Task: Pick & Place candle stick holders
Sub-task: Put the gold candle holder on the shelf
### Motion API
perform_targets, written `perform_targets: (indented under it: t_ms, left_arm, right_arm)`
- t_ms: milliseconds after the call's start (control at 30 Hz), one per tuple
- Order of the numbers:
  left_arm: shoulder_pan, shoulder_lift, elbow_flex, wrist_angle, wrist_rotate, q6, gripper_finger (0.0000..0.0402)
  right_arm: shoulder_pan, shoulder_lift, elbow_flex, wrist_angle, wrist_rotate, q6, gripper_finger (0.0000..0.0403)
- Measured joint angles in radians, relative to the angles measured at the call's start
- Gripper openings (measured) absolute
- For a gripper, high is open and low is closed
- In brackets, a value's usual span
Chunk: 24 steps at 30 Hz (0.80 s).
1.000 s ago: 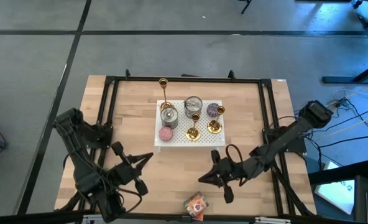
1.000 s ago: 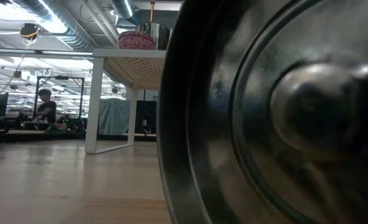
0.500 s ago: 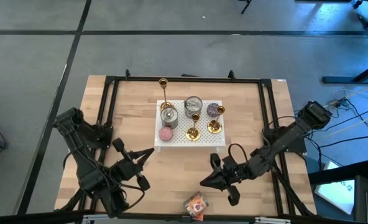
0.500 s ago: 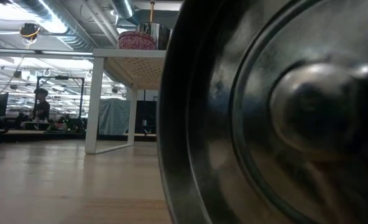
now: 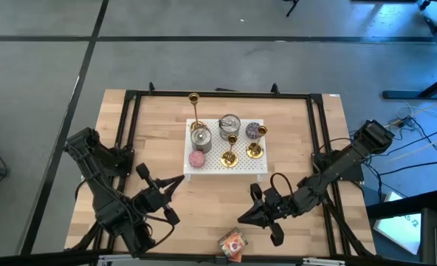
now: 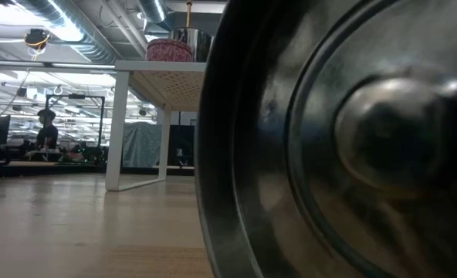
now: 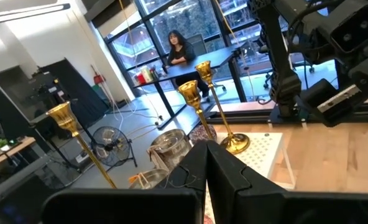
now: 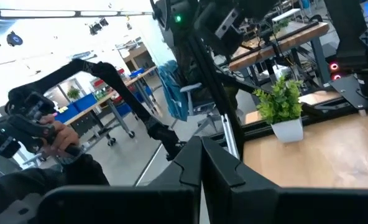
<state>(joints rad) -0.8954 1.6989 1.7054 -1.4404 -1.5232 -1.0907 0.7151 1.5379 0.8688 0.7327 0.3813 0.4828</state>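
You have both arms high over the near half of the wooden table (image 5: 159, 133), and neither is holding anything. Your left gripper (image 5: 179, 180) sits toward the near left corner with its fingers pressed together, tips aimed at the white perforated stand (image 5: 242, 164) in the middle of the table. Your right gripper (image 5: 242, 216) hangs near the near edge, right of centre, with its fingers closed as well, higher up than a small orange packet (image 5: 232, 243) lying at that edge. The candle stick holders are all on the stand: the tall one (image 5: 195, 111) rises at its far left corner, a short one (image 5: 230, 151) stands near its near edge at the middle, and another short one (image 5: 257, 143) stands toward its right edge. Among them you have two silver tins, one (image 5: 200, 137) at the left and one (image 5: 229, 124) at the far edge, a pink candle (image 5: 197, 159) at the near left corner and a purple one (image 5: 253, 131) at the far right. From the left wrist view you see three gold cups (image 7: 189, 91) ahead of the closed fingers (image 7: 224, 177). In the low view, a large dark round metal object (image 6: 336, 147) blocks most of the frame.
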Motion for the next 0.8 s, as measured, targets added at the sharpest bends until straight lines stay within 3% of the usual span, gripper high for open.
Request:
perform_targets:
  t_ms: [267, 400, 567, 800]
  left_arm:
    - [-0.007, 0.002, 0.0, 0.004, 0.009, -0.021, 0.0002]
    - [-0.007, 0.002, 0.0, 0.004, 0.016, -0.023, 0.0002]
    - [-0.007, 0.002, 0.0, 0.007, 0.032, -0.024, 0.0002]
    - [-0.007, 0.002, 0.0, 0.007, 0.037, -0.024, 0.0002]
  right_arm:
    - [-0.001, -0.001, 0.0, 0.009, -0.019, -0.003, 0.0005]
    - [-0.011, -0.001, 0.0, -0.041, -0.091, -0.034, 0.0005]
    - [-0.044, -0.001, 0.0, -0.153, -0.091, -0.02, 0.0005]
    - [-0.074, 0.0, 0.0, -0.393, 0.145, -0.073, 0.0002]
